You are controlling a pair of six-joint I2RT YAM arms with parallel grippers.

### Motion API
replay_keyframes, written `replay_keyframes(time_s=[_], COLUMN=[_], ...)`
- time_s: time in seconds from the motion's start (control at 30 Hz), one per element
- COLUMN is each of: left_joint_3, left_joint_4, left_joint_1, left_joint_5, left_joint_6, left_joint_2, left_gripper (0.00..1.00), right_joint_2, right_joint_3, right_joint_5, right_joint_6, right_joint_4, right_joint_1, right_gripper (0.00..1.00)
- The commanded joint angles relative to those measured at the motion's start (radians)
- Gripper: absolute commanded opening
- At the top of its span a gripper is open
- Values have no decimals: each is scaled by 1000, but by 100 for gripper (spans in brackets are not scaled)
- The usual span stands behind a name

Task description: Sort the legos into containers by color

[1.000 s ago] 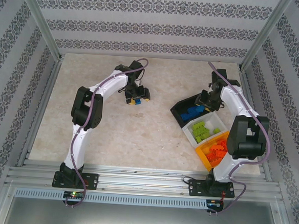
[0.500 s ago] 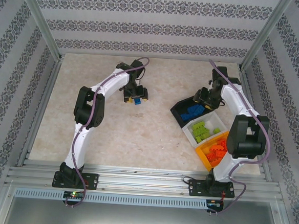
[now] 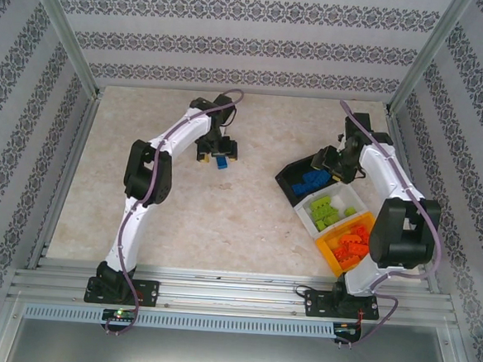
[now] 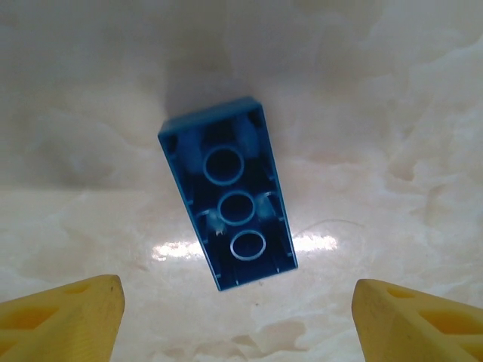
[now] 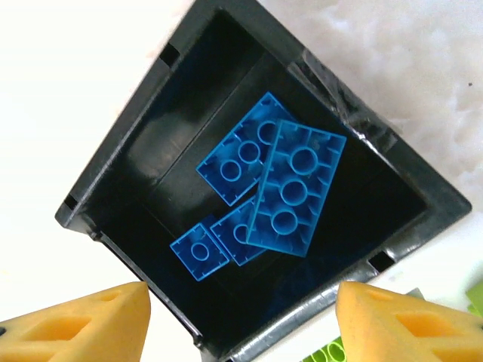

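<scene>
A blue lego (image 4: 229, 204) lies hollow side up on the table (image 3: 222, 162), just ahead of my left gripper (image 4: 238, 320), which is open with nothing between its yellow fingers (image 4: 64, 317); from above that gripper (image 3: 216, 152) hovers just behind the brick. My right gripper (image 5: 241, 324) stands open and empty above the black container (image 5: 136, 151), which holds several blue legos (image 5: 290, 188). In the top view the black container (image 3: 285, 177), the white one (image 3: 304, 215) with green legos (image 3: 326, 210) and the orange-yellow one (image 3: 328, 252) with orange-red legos (image 3: 351, 242) form a diagonal row under my right gripper (image 3: 330, 161).
Patterned walls and metal posts (image 3: 69, 45) close in the marble tabletop (image 3: 222, 221). The right arm's elbow (image 3: 399, 233) hangs beside the orange-yellow container. A green lego (image 5: 475, 298) peeks in at the right wrist view's lower right.
The left gripper has shifted slightly toward the back and opened wider over the blue lego. The right gripper's jaws have widened above the black container.
</scene>
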Motion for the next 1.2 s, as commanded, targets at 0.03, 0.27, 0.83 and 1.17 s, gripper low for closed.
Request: replay_keyframes(time_s=[0.03,0.27,0.83,1.17], left_joint_3=[99,161,252,309], left_joint_4=[-114,-153,-201,-210], left_joint_1=[9,9,-22,-32], left_joint_5=[-72,-112,-146,-117], left_joint_6=[57,82,75,56], left_joint_2=[53,84,171,238], left_gripper=[80,80,73,68], right_joint_2=[-54,-88,-92,-111], right_joint_3=[-38,-76,-87,-93], right_joint_5=[-17,-25,-24,-12], right_joint_6=[-2,4,41,27], right_joint_4=[-13,-14,-9,-23], right_joint_1=[-6,-6,50,57], right_gripper=[67,68,68,68])
